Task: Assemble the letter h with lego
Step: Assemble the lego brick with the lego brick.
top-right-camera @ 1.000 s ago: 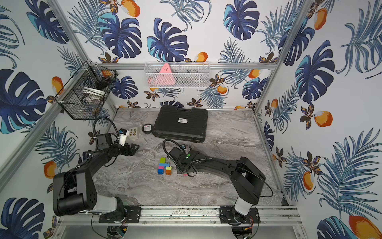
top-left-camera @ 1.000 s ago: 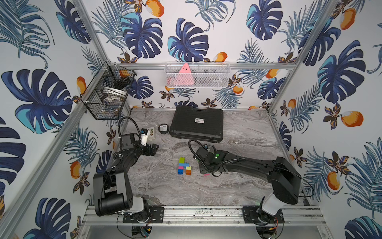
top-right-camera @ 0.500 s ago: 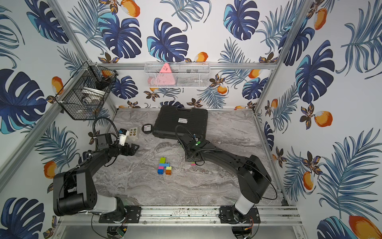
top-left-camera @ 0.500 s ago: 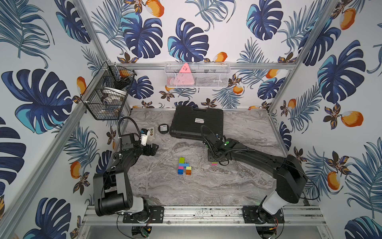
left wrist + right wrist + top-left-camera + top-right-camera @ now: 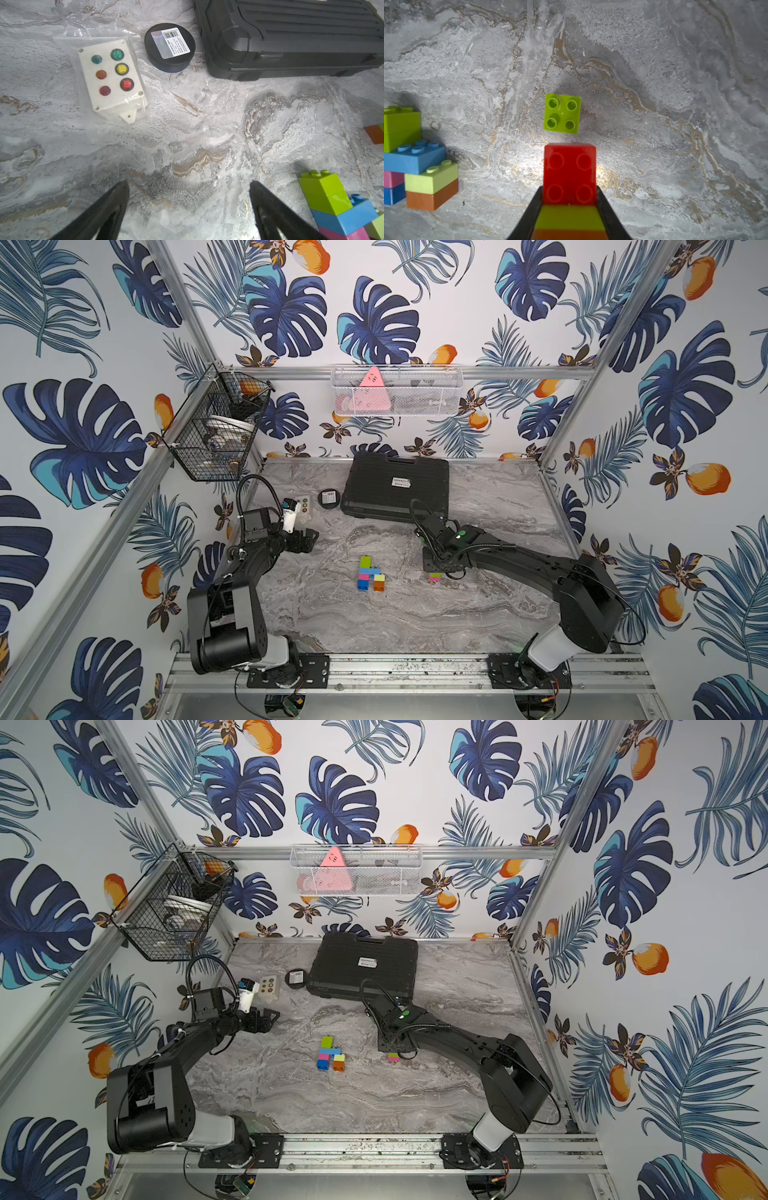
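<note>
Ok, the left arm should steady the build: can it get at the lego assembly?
Probably yes: the left gripper is open and empty, and only bare table lies between it and the lego assembly.

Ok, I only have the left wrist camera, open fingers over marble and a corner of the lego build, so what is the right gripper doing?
Observer: The right gripper is shut on a stack of lego bricks: red at the front, then lime green, then orange.
Operator: Is it touching the build?
Observer: No, in both top views it is apart from the lego build, with bare marble tabletop between them.
Operator: Any loose bricks?
Observer: One lime-green square brick lies alone on the tabletop beyond the red end, four studs facing the right wrist camera.
</note>
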Motion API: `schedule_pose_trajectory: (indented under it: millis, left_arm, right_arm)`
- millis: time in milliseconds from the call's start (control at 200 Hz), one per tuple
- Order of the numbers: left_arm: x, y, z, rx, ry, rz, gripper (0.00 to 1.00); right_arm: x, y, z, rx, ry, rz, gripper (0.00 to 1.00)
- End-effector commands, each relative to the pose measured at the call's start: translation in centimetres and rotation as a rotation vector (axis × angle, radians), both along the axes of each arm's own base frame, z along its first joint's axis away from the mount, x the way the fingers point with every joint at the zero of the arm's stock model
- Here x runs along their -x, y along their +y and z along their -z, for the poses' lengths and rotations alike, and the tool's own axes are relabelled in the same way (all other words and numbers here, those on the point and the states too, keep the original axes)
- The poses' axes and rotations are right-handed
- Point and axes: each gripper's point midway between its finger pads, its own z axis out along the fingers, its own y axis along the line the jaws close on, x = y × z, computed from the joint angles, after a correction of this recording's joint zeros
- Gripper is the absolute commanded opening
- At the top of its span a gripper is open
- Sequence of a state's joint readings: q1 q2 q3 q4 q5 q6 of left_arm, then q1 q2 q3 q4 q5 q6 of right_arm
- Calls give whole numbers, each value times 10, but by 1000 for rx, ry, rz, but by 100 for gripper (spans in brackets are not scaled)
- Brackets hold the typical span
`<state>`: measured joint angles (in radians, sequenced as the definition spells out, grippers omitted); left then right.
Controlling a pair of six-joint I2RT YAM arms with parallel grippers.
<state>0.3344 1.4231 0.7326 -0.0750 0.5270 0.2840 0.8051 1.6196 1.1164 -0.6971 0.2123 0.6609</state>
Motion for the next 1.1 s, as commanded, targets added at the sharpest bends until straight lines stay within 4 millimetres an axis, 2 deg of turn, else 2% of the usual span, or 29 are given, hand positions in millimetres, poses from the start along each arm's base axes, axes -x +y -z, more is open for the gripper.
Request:
schedule_pose_trajectory:
  millis: [0,516,686,882,897,932,1097]
  left_arm:
    - [-4,-1,-5,10,-24,4,95]
    - [-4,0,-6,10,-24,3,95]
    - [-4,0,-6,11,-24,5,95]
    - [-4,0,-6,11,-26,4,96]
    - [-4,0,-6,11,-26,5,96]
    - [-4,0,-6,11,-26,5,95]
    - [-4,0,-6,12,-25,4,95]
  right_arm:
    - [-1,9,-1,-40,-2,-21,8]
    - [-2,14,13,-22,30,-29,8]
    - [-3,7,16,9,30,-7,8]
    - [-4,8,4,-21,7,1,7]
    - [-8,13,-4,-38,-9,-1,7]
    - [-10,13,-7,-40,-16,1,7]
    - [-12,12,-8,-32,-27,6,7]
